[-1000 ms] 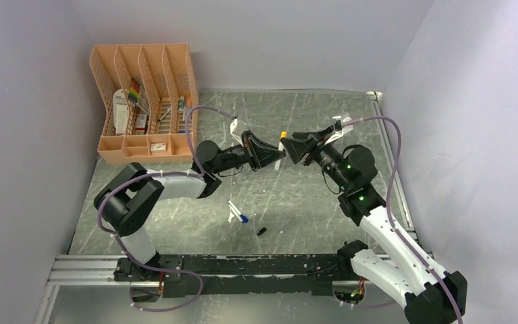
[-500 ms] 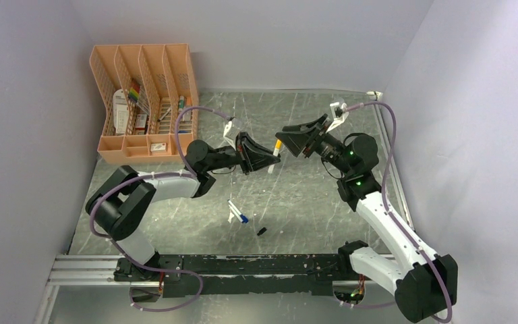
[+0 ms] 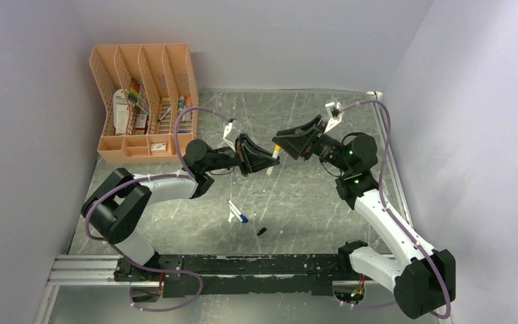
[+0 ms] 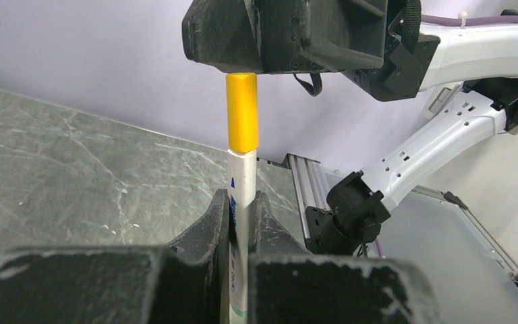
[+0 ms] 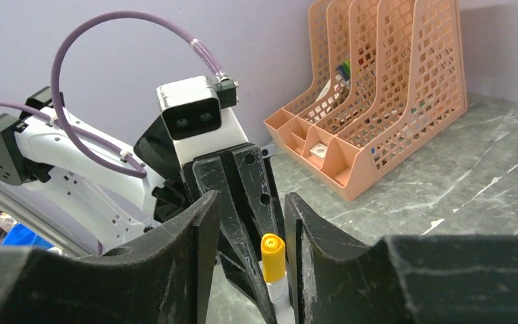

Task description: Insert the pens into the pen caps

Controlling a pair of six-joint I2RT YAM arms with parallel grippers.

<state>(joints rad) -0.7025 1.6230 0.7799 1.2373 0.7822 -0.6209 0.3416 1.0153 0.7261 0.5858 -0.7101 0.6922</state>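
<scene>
Nearest the arm bases, well right of the rack (image 3: 145, 101) and far forward of it, a black cap (image 3: 262, 231) lies loose on the table (image 3: 310, 202). A loose pen (image 3: 235, 212), white with a blue end, lies a little closer to the rack. Whether that blue end is a seated cap is too small to tell, and I cannot pick out a third pen for sure. Farther in, to the right of the rack's front trays and above the table, the two arms meet. The left gripper (image 4: 243, 202) is clamped tight on a white pen (image 4: 243, 174), holding it upright in its wrist view. A yellow cap (image 4: 242, 111) sits on the pen's upper end, with a seam showing where cap meets barrel. The right gripper (image 5: 251, 223) is over the cap with its jaws apart, one finger on each side. A gap shows on at least one side, so it does not look like a grip. Judgement: this is the first pairing, at the seating stage, with the cap on but perhaps not pressed home. The next move likely calls for the right gripper to grip the cap and push straight down the barrel, while the left holds steady so the pen does not slide or tilt. After that the pen gets set down, and the black cap awaits.
</scene>
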